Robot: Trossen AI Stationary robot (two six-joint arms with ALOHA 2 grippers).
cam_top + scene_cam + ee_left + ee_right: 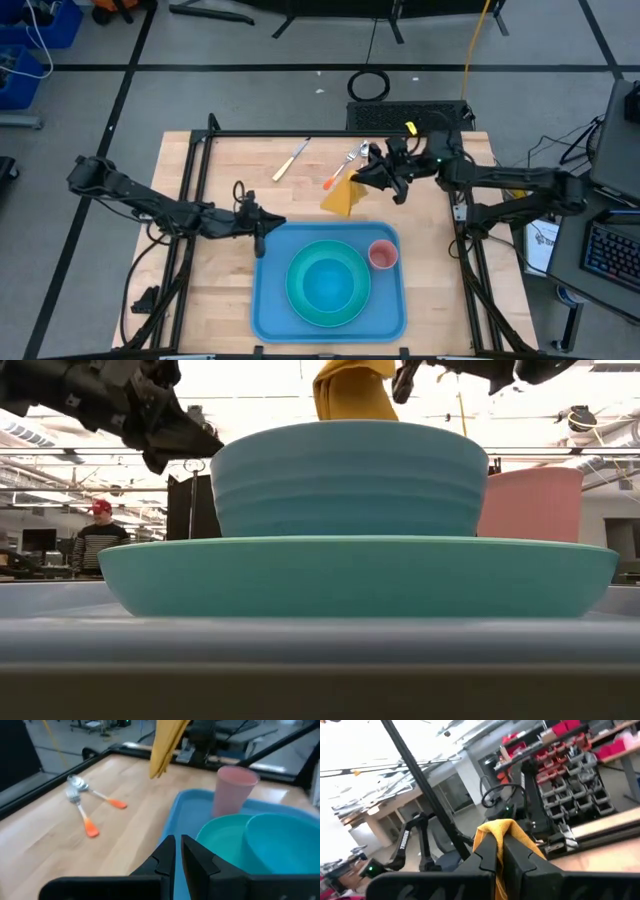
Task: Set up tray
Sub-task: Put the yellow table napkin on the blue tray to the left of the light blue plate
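Observation:
The blue tray (392,312) lies at the table's near middle. It carries a turquoise plate (298,300) with a turquoise bowl (330,280) on it, and a pink cup (383,254) at its far right corner. My right gripper (372,178) is beyond the tray, shut on a yellow-orange napkin (343,197). The napkin also shows in the low view (352,390) and in the left wrist view (165,745). My left gripper (260,237), fingers shut (178,851), sits at the tray's far left corner; I see it holding nothing. My right gripper pinches the napkin between its two fingers at a bunched fold at its upper end (496,831). The fingers (520,851) come at it from the table's right side. The napkin hangs below them, folded in several layers, and its lower end (159,770) is clear of the table.
A fork and a spoon with orange handles (345,165) (85,805) and a yellow-handled knife (291,160) lie on the wood beyond the tray. Bare wood shows left and right of the tray. A black frame runs along the table's edges. A person stands far behind (97,530).

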